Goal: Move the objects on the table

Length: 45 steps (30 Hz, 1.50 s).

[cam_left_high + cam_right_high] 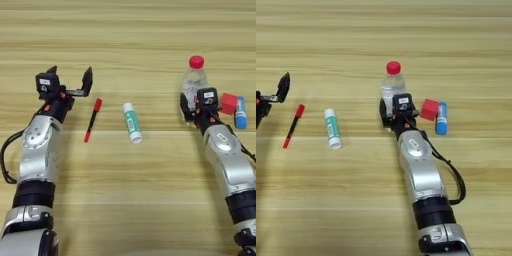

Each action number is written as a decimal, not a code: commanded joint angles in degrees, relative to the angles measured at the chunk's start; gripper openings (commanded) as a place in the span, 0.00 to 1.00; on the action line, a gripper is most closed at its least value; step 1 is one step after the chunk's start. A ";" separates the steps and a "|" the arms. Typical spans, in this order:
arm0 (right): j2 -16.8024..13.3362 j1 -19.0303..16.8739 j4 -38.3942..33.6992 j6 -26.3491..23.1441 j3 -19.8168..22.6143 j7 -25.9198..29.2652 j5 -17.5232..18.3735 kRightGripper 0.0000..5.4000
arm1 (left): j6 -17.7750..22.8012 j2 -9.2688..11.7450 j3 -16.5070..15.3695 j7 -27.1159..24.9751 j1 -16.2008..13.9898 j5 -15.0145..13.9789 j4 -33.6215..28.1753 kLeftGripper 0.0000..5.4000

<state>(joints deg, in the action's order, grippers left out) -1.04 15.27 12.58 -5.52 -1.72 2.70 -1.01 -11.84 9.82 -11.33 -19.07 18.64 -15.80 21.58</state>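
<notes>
A clear plastic bottle with a red cap (392, 87) stands upright on the table (130, 190). My right gripper (399, 113) is closed around its lower part and hides the bottom of it. Just right of that gripper sit a red cube (429, 109) and a blue tube with a white band (441, 119). A white-and-green tube (132, 122) lies at the middle. Left of it lies a thin red-and-black marker (93, 120). My left gripper (70, 76) stands open above and left of the marker's red cap, holding nothing.
My two silver forearms reach in from the near edge on each side. A black cable (456, 180) loops off the right forearm, another (5, 160) off the left.
</notes>
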 commanded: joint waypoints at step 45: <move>0.33 -1.73 0.25 -3.52 -1.23 0.78 0.54 1.00 | -0.10 0.21 -0.09 0.50 0.50 0.27 -0.54 1.00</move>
<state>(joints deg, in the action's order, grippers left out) -0.95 13.89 13.57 -7.67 -2.95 3.04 -0.77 -11.84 9.80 -11.33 -18.86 18.64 -15.91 21.47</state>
